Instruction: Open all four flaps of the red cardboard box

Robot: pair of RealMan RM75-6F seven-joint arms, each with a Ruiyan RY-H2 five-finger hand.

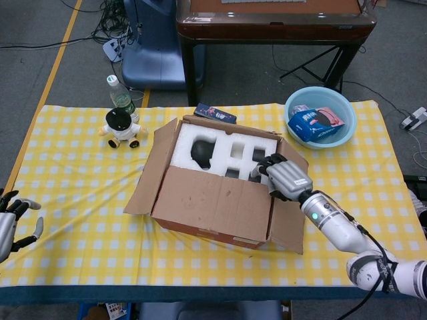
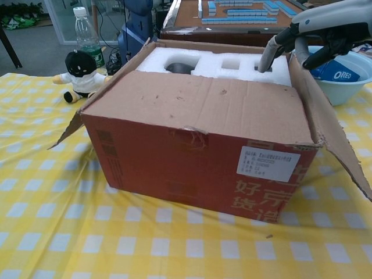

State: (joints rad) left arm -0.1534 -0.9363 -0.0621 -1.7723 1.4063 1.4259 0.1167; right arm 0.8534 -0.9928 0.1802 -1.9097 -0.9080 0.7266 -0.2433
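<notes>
The red cardboard box stands mid-table with white foam showing in its far half. Its near flap lies folded flat over the front half. The left flap and right flap hang outward, and the far flap stands up at the back. My right hand hovers over the box's right side, fingers bent down, one fingertip touching the foam; it holds nothing. My left hand hovers open by the table's left edge.
A toy figure and a bottle stand at the back left. A dark blue packet lies behind the box. A blue basin with snack packs sits at the back right.
</notes>
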